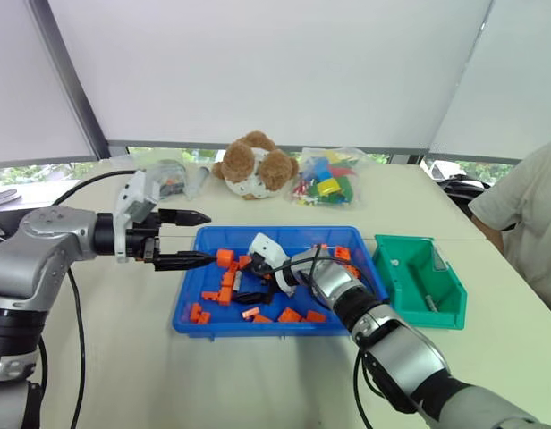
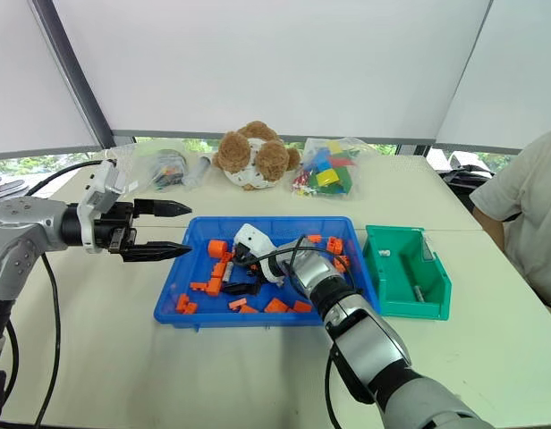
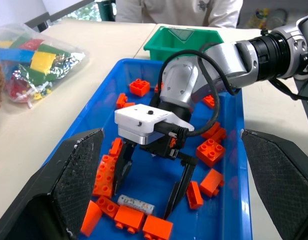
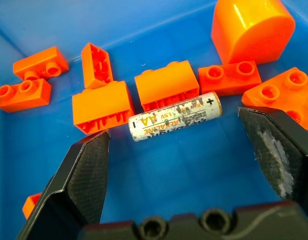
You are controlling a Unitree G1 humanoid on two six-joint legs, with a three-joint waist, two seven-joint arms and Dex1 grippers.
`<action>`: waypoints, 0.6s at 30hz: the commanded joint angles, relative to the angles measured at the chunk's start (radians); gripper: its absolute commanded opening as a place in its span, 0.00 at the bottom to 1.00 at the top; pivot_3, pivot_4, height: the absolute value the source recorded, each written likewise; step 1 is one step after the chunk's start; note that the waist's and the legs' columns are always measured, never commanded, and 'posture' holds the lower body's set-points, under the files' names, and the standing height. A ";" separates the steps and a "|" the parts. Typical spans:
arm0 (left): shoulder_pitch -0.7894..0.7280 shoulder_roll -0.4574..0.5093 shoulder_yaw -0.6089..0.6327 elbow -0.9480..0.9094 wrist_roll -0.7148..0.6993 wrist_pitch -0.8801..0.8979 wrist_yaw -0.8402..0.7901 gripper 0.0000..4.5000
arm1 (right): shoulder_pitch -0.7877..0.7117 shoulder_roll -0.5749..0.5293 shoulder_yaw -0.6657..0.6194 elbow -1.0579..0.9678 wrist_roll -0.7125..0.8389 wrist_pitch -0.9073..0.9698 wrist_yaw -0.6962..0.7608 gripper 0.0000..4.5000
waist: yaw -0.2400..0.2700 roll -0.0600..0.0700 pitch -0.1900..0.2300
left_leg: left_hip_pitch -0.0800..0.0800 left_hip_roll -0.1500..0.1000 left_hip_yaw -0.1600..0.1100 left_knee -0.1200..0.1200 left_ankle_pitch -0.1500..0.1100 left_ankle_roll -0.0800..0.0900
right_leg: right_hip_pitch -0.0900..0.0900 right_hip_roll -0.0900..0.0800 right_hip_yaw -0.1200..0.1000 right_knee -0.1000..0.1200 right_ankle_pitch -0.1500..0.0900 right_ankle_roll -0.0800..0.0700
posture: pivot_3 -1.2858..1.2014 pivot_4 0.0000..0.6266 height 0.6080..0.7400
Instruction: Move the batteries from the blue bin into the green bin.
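From the head views, the task is partly done: two batteries point(image 1: 429, 302) already lie in the green bin point(image 1: 417, 279), which stands just beside the blue bin point(image 1: 277, 282) on the surface point(image 1: 123, 357). The right claw point(image 1: 250, 288) is down inside the blue bin among orange bricks point(image 1: 224, 259), and the left claw point(image 1: 193, 238) hangs open and empty over the blue bin's far-left corner. Beyond the blue bin sit a plush bear point(image 1: 254, 164), a bag of coloured blocks point(image 1: 324, 180) and a person's sleeve point(image 1: 526, 214) past the green bin.

In the left wrist view, the right claw point(image 3: 153, 190) stands spread and holding nothing, with one AA battery point(image 3: 136, 203) lying on the blue bin's floor between its tips.

In the right wrist view, that battery point(image 4: 175, 117) lies flat between the wide fingers point(image 4: 88, 170), touching an orange brick point(image 4: 166, 90) behind it. Judged from this, at least this battery is left to move, and the crowding bricks may get pinched along with it.
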 commanded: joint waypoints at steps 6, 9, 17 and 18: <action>0.007 0.011 0.036 -0.033 -0.017 0.002 0.014 1.00 | -0.021 0.033 -0.028 0.047 -0.023 -0.010 0.011 0.49 | 0.000 0.000 0.000 | 0.000 0.000 0.000 0.000 0.000 0.000 | 0.000 0.000 0.000 0.000 0.000 0.000 | 0.52 0.24 0.96; 0.008 0.013 0.038 -0.034 -0.020 0.005 0.019 1.00 | -0.030 0.045 -0.035 0.067 -0.030 -0.017 0.011 0.49 | 0.000 0.000 0.000 | 0.000 0.000 0.000 0.000 0.000 0.000 | 0.000 0.000 0.000 0.000 0.000 0.000 | 0.52 0.24 0.96; 0.016 0.011 0.041 -0.039 -0.023 0.007 0.024 1.00 | 0.036 -0.053 -0.045 -0.180 -0.025 0.074 0.076 0.49 | 0.005 0.000 0.000 | 0.000 0.000 0.000 0.000 0.000 0.000 | 0.000 0.000 0.000 0.000 0.000 0.000 | 0.52 0.24 0.96; 0.017 0.009 0.040 -0.039 -0.023 0.006 0.024 1.00 | 0.077 -0.098 -0.058 -0.313 -0.009 0.129 0.095 0.49 | 0.009 0.000 0.000 | 0.000 0.000 0.000 0.000 0.000 0.000 | 0.000 0.000 0.000 0.000 0.000 0.000 | 0.52 0.24 0.96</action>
